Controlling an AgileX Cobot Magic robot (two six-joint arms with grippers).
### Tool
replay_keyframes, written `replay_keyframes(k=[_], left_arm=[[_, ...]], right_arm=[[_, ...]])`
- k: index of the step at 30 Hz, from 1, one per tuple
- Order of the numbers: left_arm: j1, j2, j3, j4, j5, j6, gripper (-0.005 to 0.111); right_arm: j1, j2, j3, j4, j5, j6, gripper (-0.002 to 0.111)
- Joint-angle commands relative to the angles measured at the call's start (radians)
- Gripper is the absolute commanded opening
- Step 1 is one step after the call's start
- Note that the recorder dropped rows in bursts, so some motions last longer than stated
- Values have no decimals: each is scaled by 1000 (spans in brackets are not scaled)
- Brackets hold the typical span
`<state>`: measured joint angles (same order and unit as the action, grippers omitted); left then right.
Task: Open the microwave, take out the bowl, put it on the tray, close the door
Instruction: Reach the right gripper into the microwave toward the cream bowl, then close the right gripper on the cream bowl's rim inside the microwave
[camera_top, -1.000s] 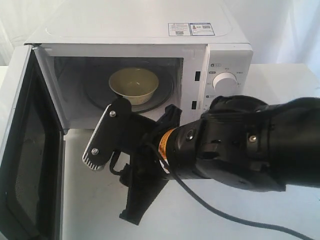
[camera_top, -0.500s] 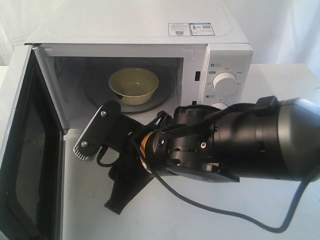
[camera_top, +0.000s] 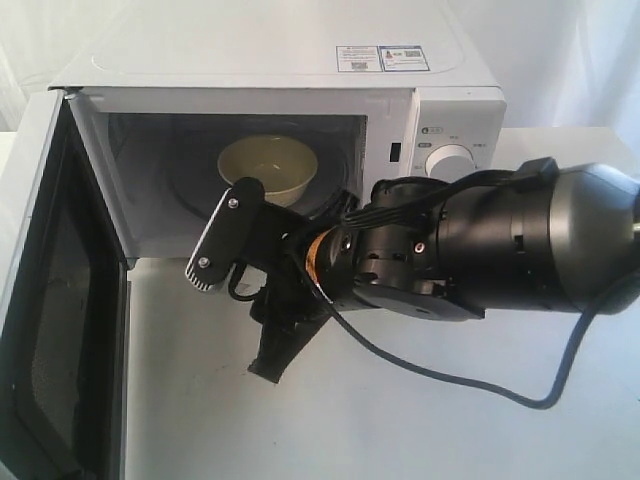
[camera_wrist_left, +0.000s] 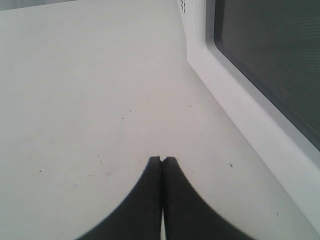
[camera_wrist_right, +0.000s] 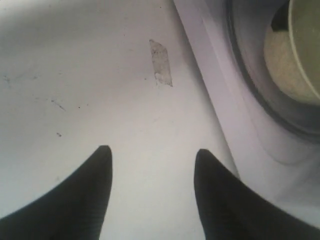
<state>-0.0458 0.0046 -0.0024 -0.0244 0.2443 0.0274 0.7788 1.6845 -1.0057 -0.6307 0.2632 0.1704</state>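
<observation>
**Right claw (camera_wrist_right: 152, 150) nearer the bowl (camera_top: 267, 170)**

Arm has moved toward the microwave (camera_top: 450, 110) mouth. Jaws are well apart, nothing held. Left claw (camera_wrist_left: 161, 159) is pinched together, empty, over the table (camera_top: 400, 420) beside the open door (camera_top: 40, 300). Bowl sits upright inside. Likely light, rigid, slick: pinch the near rim, one finger inside.

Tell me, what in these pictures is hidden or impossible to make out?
- Exterior view: the right arm hides the microwave's lower control panel; the right end effector partly covers the bowl.
- Exterior view: the door is cut off by the picture edge, handle unseen; the stickers' print is too small.
- Right wrist view: the bowl is cut off by the edge.
- No view shows the whole tray.
</observation>
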Motion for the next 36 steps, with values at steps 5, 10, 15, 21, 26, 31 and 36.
replay_keyframes(k=[5, 10, 15, 21, 26, 31, 36], left_arm=[[5, -5, 2, -5, 4, -1, 0], [5, -5, 2, -5, 4, -1, 0], [5, -5, 2, -5, 4, -1, 0], [5, -5, 2, -5, 4, -1, 0], [5, -5, 2, -5, 4, -1, 0], [5, -5, 2, -5, 4, -1, 0], [5, -5, 2, -5, 4, -1, 0]], right_arm=[[-61, 18, -29, -42, -203, -117, 50], [-102, 81, -64, -42, -319, -230, 61], [-125, 125, -116, -42, -326, -307, 62], [-164, 195, -187, -42, -345, -322, 62], [-182, 244, -238, -37, -341, -349, 62], [-207, 283, -278, -36, -341, -349, 62], [-213, 330, -310, -36, -356, -349, 61]])
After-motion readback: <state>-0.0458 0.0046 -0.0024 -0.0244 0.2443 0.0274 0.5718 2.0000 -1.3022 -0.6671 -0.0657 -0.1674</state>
